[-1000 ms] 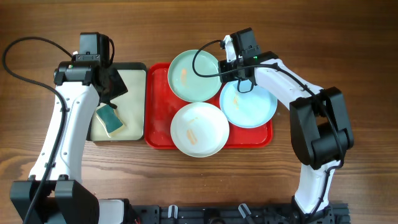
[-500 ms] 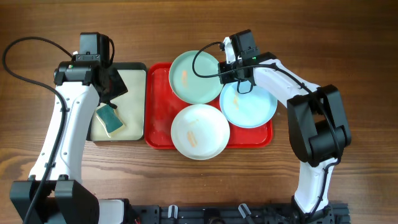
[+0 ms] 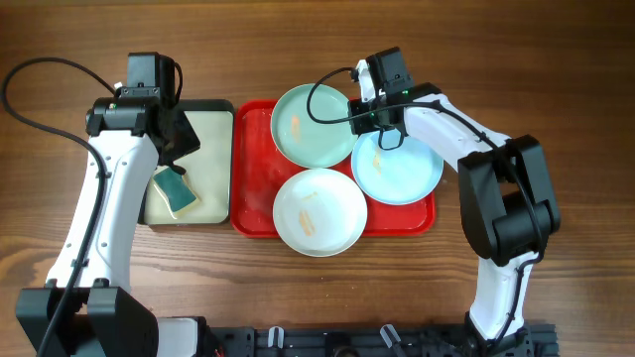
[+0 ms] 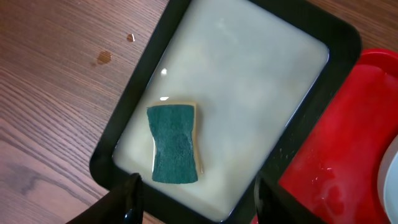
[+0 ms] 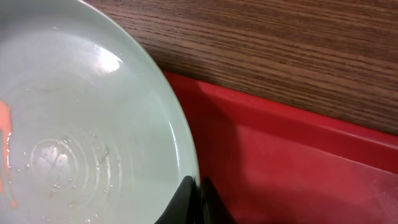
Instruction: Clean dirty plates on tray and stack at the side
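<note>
Plates fill the red tray (image 3: 253, 188), three in all. The right gripper (image 5: 198, 199) has its fingers pressed together on the rim of the pale green-blue plate (image 3: 293, 129), so that plate spreads away from the fingertips to one side, an orange smear on its inside, while bare tray floor lies on the fingers' other side. The light-blue plate (image 3: 402, 169) sits just beside these fingers, and the white plate (image 3: 319, 210), streaked with orange, lies a little farther off. The left gripper (image 4: 193, 199) hangs with fingers spread and holding nothing; the green sponge (image 4: 174, 143) lies just ahead of them in the dark-rimmed tray (image 4: 339, 37) of milky liquid on the worktop (image 4: 56, 74).
</note>
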You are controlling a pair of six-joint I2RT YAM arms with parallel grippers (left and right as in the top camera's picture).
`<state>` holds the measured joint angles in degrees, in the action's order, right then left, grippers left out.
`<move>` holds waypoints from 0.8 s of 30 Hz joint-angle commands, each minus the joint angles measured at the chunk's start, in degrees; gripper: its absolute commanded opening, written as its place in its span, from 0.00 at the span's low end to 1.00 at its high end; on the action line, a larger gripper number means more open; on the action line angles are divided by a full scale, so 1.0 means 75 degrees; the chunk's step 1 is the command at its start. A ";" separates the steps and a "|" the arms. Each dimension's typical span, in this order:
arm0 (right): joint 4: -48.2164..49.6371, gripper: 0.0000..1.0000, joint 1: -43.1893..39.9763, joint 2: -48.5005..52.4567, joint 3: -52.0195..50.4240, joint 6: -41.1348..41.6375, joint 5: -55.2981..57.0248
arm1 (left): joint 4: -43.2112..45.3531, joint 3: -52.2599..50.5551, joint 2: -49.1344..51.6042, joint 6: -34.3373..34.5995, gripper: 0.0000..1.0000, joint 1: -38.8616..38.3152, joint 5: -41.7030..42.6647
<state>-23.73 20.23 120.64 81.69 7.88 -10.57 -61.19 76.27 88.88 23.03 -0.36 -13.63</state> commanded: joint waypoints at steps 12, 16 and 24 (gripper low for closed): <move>-0.0117 0.04 0.0023 -0.0187 0.0134 0.0000 0.0274 | 0.0291 -0.0729 0.0023 0.1224 0.56 0.0603 0.0297; -0.0125 0.04 0.0012 -0.0187 0.0134 -0.0003 0.0277 | 0.0720 -0.1169 0.0023 0.1402 0.49 0.0979 0.0297; -0.0099 0.04 0.0000 -0.0187 0.0134 0.0000 0.0274 | 0.1871 -0.2430 0.0023 0.1746 0.50 0.1137 0.0472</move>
<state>-24.36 20.21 120.62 81.91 7.88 -10.20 -49.82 61.78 88.95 33.08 7.97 -11.66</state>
